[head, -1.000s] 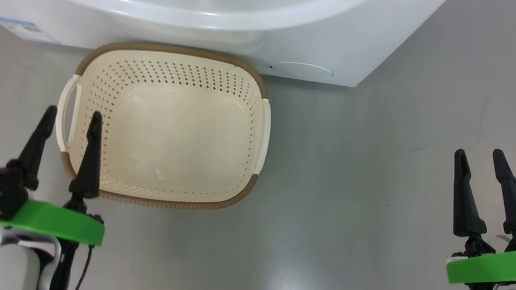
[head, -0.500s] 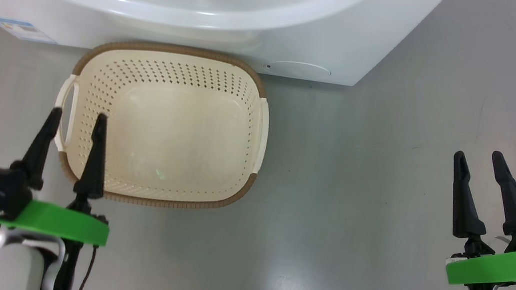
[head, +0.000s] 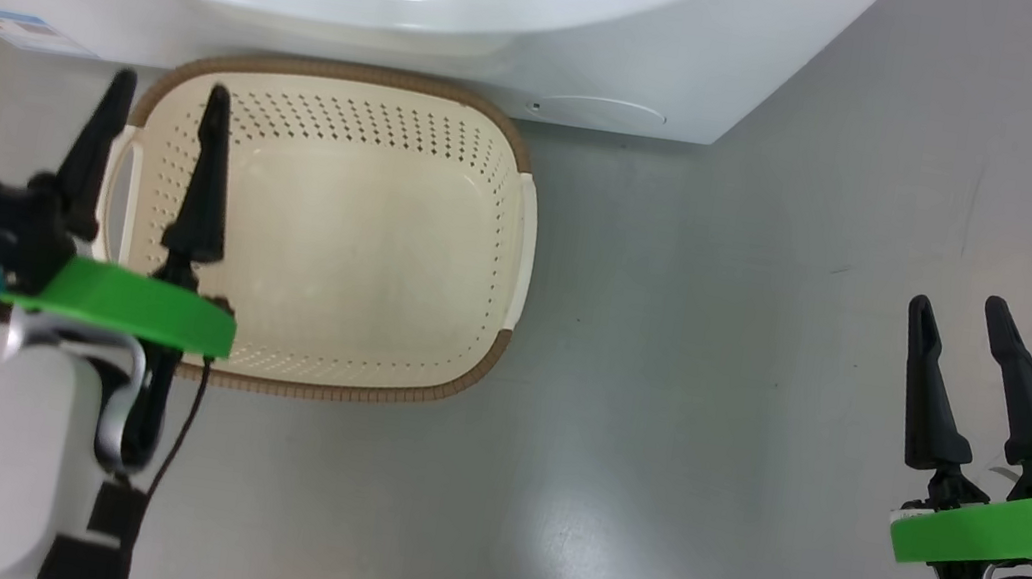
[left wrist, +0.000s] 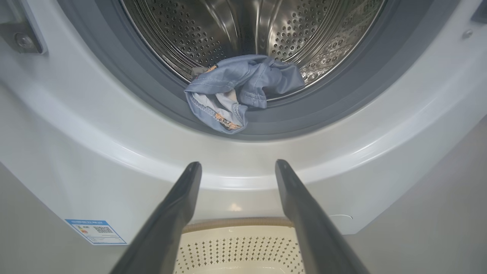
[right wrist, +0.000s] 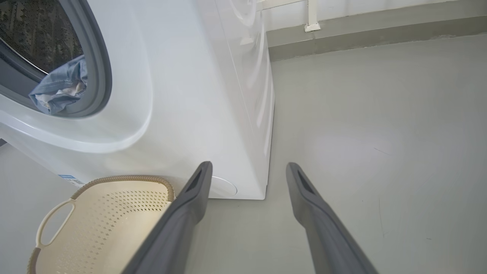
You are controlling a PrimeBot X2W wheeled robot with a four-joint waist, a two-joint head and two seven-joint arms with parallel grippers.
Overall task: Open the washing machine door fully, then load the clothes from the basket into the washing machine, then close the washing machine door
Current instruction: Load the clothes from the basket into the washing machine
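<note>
Moved: left end effector (head: 171,83), forward from the near corner of the basket (head: 455,150) to above its left handle, fingers spread wide, holding nothing. Unmoved: right end effector (head: 959,301), equally wide and empty, over bare floor (head: 718,358). Basket: empty, against the washing machine (head: 613,31). Clothes (left wrist: 243,87): one blue bundle at the drum mouth, a fold draped over the grey gasket (left wrist: 335,102). Judgement: loading looks done; tuck fold inward, then close door.

Head view downward, wrist views forward, basket (head: 362,238) in all three.
</note>
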